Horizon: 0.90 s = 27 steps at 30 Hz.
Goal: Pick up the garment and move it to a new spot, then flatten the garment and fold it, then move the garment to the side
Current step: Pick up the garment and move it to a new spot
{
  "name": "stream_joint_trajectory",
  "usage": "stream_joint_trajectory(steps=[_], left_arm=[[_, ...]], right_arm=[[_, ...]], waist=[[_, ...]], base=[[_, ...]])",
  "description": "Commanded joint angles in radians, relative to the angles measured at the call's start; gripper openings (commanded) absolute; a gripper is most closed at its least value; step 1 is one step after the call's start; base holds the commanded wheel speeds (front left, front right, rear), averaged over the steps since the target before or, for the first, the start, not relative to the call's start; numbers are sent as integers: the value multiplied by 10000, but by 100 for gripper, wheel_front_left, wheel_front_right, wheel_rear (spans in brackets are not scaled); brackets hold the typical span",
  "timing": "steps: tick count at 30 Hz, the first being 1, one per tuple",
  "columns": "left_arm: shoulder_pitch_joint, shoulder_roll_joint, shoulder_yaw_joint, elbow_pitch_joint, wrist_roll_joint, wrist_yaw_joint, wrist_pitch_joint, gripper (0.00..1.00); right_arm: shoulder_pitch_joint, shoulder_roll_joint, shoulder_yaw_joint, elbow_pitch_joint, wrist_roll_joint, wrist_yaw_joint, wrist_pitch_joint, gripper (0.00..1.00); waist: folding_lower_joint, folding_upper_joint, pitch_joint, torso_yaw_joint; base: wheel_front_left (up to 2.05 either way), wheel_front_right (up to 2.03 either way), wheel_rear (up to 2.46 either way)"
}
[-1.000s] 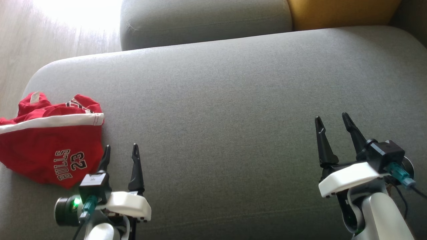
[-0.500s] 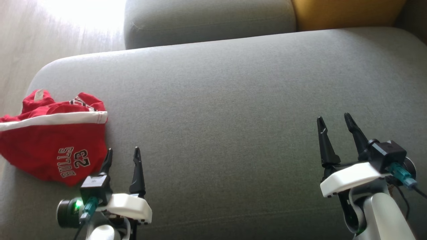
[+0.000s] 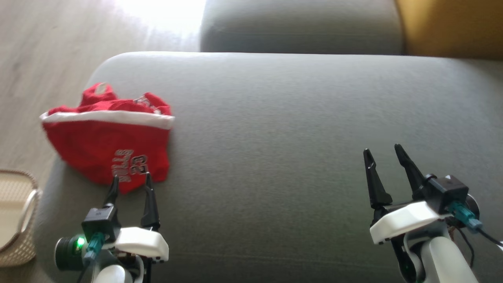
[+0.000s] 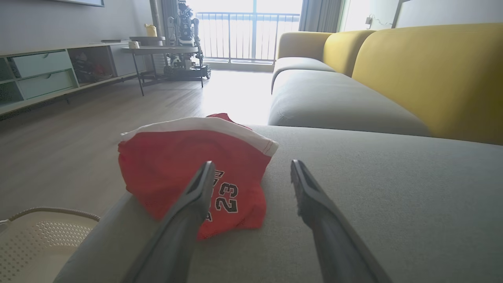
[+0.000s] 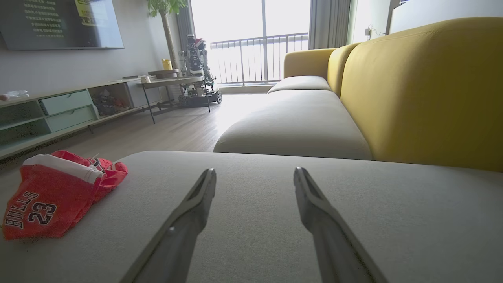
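The garment (image 3: 108, 141) is a crumpled red jersey with white trim and "BULLS 23" lettering, lying near the left end of the grey sofa seat (image 3: 275, 129). It also appears in the left wrist view as the garment (image 4: 173, 165) and in the right wrist view as the garment (image 5: 51, 196). My left gripper (image 3: 130, 180) is open, its fingertips just at the garment's near edge; in the left wrist view the left finger (image 4: 192, 204) overlaps the cloth. My right gripper (image 3: 383, 151) is open over bare cushion at the lower right, far from the garment.
A cream perforated basket (image 3: 15, 212) stands on the wooden floor (image 3: 43, 59) beside the sofa's left end. Another grey seat cushion (image 3: 298, 27) and a yellow backrest (image 3: 452, 27) lie beyond. A low shelf unit (image 5: 59, 110) and a side table (image 5: 173, 84) stand across the room.
The head camera has turned left, so the whole picture has shifted right and the basket has come into view. My left gripper now stands closer to the garment's near edge.
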Motion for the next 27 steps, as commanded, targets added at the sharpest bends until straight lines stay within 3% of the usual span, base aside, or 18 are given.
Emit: stream_joint_trajectory(steps=[1, 5, 15, 27], left_arm=[[-287, 43, 376, -297, 103, -42, -122, 100], [-176, 65, 477, -298, 223, -134, -122, 100], [-53, 122, 599, -358, 397, -253, -122, 100], [97, 160, 725, -404, 472, -289, -122, 100]], right_arm=[[-268, 14, 284, -354, 76, -2, -126, 100], [-166, 14, 405, -336, 196, -2, -184, 100], [-85, 14, 534, -100, 499, -2, -341, 100], [-177, 14, 685, 153, 641, -2, -487, 100]], waist=[[0, 0, -79, 562], [0, 0, -141, 1465], [0, 0, -218, 2905], [0, 0, -329, 3457]], base=[[0, 0, 0], [0, 0, 0], [0, 0, 0], [0, 0, 0]])
